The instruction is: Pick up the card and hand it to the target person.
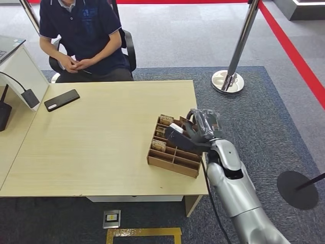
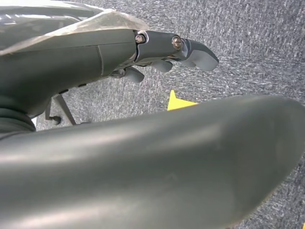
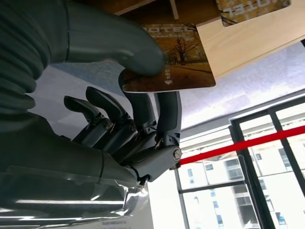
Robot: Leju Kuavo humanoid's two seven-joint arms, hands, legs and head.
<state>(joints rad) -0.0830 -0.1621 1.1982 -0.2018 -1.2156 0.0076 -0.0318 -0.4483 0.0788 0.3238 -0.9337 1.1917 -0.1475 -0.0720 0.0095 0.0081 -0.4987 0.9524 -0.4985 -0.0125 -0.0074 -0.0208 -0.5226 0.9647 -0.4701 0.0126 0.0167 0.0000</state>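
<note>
Already the card [image 3: 172, 67] is pinched between thumb and fingers of the right hand [image 1: 193, 133], just above the wooden tray [image 1: 168, 163] at the table's near-right corner. It should be lifted straight out, kept level, then carried to the person [image 1: 82, 35] at the far left. Whether the left hand [image 2: 151, 52] is open or closed cannot be told.

Bright even light, blurred wrist close-ups

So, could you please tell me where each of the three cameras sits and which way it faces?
Head view: high on the body, looking forward and down at the table, seated person and wooden tray; right arm and right hand show.
Left wrist view: behind the left hand, facing grey carpet.
Right wrist view: behind the right hand, which pinches a card at the tray.
Head and right wrist views share that hand and tray.
</note>
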